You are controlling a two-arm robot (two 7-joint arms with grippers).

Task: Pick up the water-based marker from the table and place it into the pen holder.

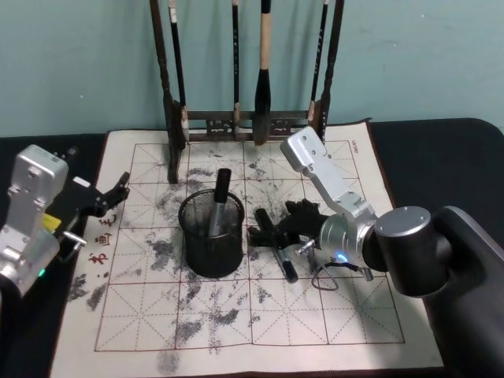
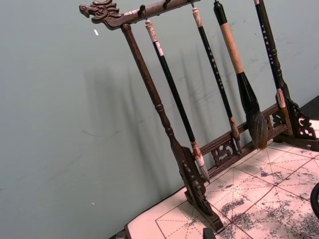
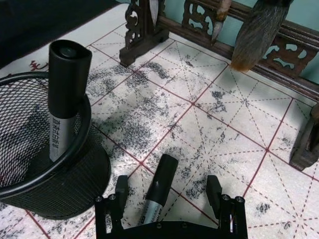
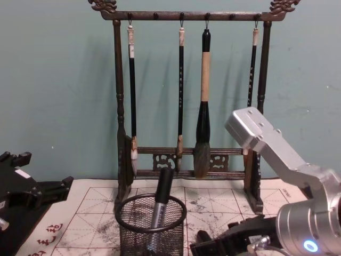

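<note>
**Right gripper astride the marker, with the holder crowding it**

Head view: your right gripper [image 1: 272, 235] sits low on the calligraphy mat [image 1: 354, 315], just beside the pen holder [image 1: 211, 236] and over the water-based marker [image 1: 286, 266]. The left gripper [image 1: 110, 197] is parked at the mat's left edge, parted and empty. Left wrist view: the brush rack [image 2: 164, 124] stands at the mat's far edge, a risk only if you swing far back. Right wrist view: the fingers [image 3: 121, 191] are spread wide, gripping nothing, and the marker lies loose between them. Close off-centre and it may roll, or the near finger may shove the holder. Chest view: a second marker [image 4: 160, 202] leans in the holder, so yours could snag on it or on the rim.
</note>
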